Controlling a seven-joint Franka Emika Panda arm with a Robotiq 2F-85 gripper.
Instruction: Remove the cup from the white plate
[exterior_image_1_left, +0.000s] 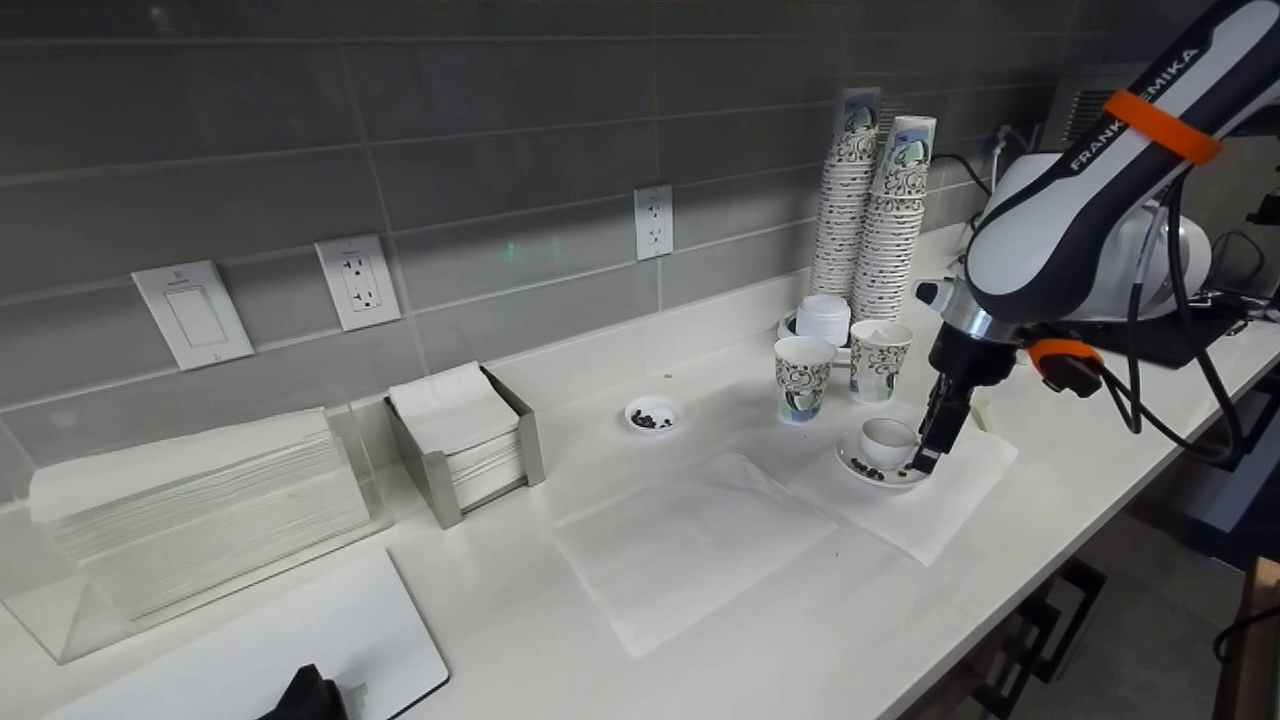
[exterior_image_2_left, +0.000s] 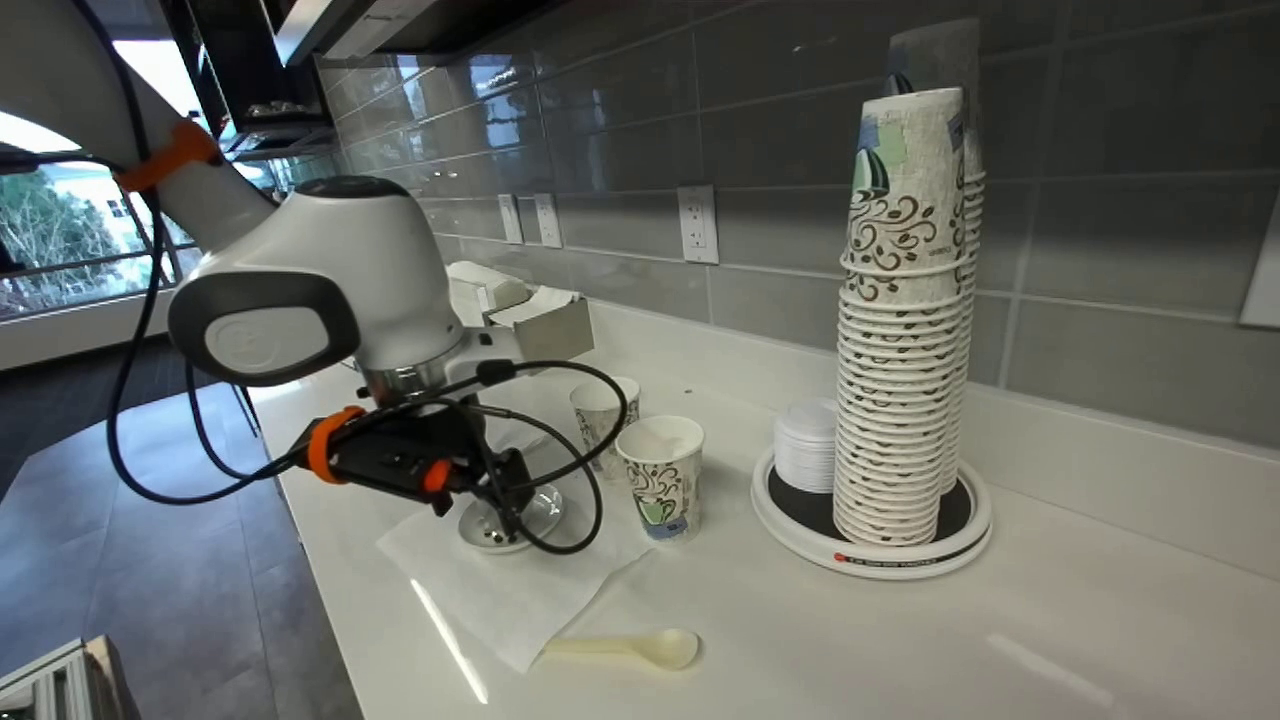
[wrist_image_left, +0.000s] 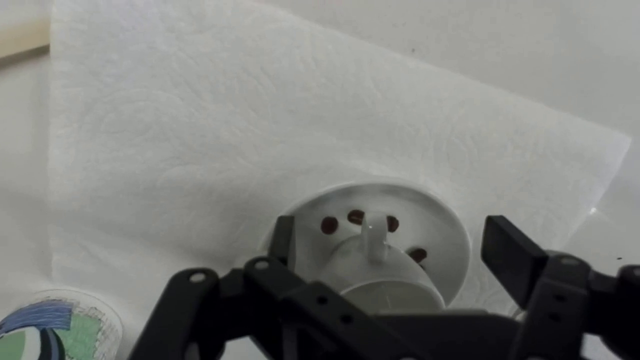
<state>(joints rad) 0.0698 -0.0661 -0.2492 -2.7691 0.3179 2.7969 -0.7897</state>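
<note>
A straight and patient lift is wanted

My pincer (wrist_image_left: 390, 222) is released: in the wrist view its two black fingers (wrist_image_left: 512, 260) stand wide apart and hold nothing. The cup (wrist_image_left: 370, 272) is at the lower middle of that frame, upright on the white plate (wrist_image_left: 442, 225), and it appears between the fingers, its handle (wrist_image_left: 374, 232) pointing to the top. The removal is therefore not yet done; I judge that the step in hand is to bring the fingers onto both sides of the cup.

I should first centre myself, because the cup seems a little closer to the finger at the left. That finger overlaps the plate's rim in this view; whether it touches, I am not able to say. I would close slowly, on the side walls and not on the handle, then lift straight up: the dark beans (wrist_image_left: 329, 225) seem loose on the plate, and a sideways pull could scatter them.

The cup looks like glazed ceramic, smooth and rounded, so I expect it to slip if my grip is weak. The plate is shallow and also glossy. Under it lies a paper napkin (wrist_image_left: 200, 125) with a soft embossed pattern, which may slide on the smooth counter (wrist_image_left: 500, 50). In the lower left stands a paper cup (wrist_image_left: 80, 325) with blue and green print; I suppose it is light and easy to knock.
</note>
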